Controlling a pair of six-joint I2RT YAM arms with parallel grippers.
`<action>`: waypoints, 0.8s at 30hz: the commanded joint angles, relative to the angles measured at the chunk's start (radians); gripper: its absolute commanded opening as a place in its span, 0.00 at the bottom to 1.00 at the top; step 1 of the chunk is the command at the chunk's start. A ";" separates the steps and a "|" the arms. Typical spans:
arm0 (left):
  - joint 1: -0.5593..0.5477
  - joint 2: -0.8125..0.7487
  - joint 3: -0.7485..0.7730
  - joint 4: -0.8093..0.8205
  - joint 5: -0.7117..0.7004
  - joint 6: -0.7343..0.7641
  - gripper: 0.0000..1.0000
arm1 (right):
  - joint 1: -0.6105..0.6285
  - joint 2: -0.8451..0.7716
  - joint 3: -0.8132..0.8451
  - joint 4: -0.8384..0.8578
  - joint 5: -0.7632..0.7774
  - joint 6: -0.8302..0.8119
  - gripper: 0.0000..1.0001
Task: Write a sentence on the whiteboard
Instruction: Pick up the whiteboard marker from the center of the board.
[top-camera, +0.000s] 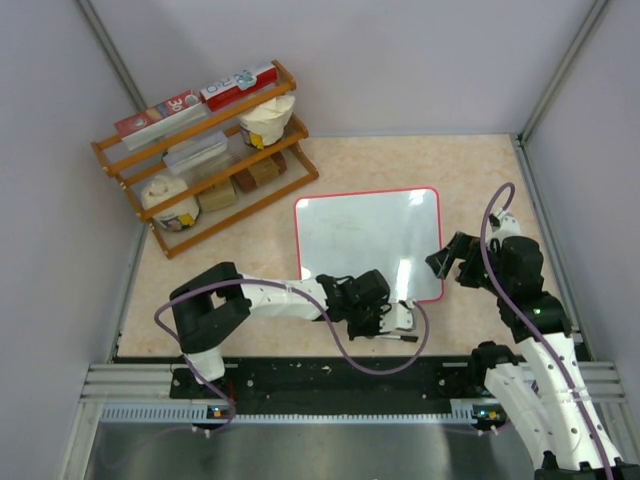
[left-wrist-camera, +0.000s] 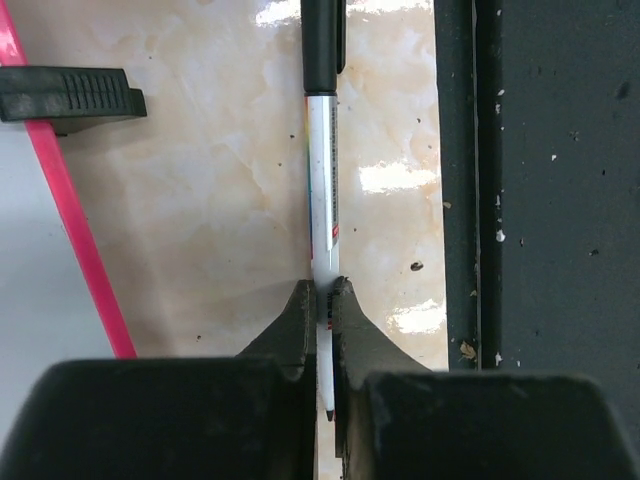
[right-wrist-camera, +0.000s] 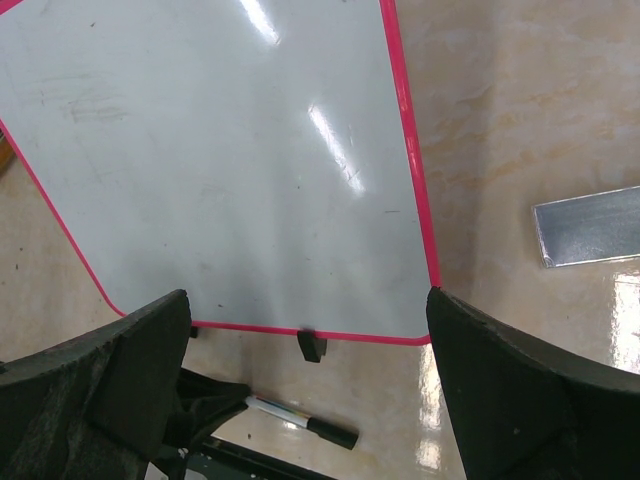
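The whiteboard (top-camera: 365, 240), glossy white with a thin red rim, lies flat mid-table; the sentence does not show on it, only faint smudges (right-wrist-camera: 220, 170). A white marker with a black cap (left-wrist-camera: 322, 180) lies on the table just in front of the board's near edge (top-camera: 405, 336). My left gripper (left-wrist-camera: 322, 290) is shut on the marker's barrel, cap pointing away from it. In the top view the left gripper (top-camera: 396, 318) sits low by the middle of the board's near edge. My right gripper (right-wrist-camera: 308, 298) hangs open over the board's right edge (top-camera: 450, 265), holding nothing.
A wooden rack (top-camera: 200, 150) with boxes and containers stands at the back left. The black base rail (left-wrist-camera: 540, 200) runs right beside the marker. A black foot (left-wrist-camera: 65, 95) juts from the board's rim. A metal strip (right-wrist-camera: 590, 225) lies on the table to the right of the board.
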 joint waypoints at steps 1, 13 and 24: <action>0.010 -0.088 -0.056 0.041 0.000 -0.039 0.00 | -0.003 -0.006 0.034 0.002 0.005 -0.004 0.99; 0.292 -0.397 -0.089 0.003 0.294 -0.252 0.00 | -0.003 -0.006 0.137 0.074 -0.151 -0.013 0.99; 0.536 -0.591 -0.042 0.029 0.434 -0.487 0.00 | 0.110 0.077 0.148 0.430 -0.389 0.158 0.98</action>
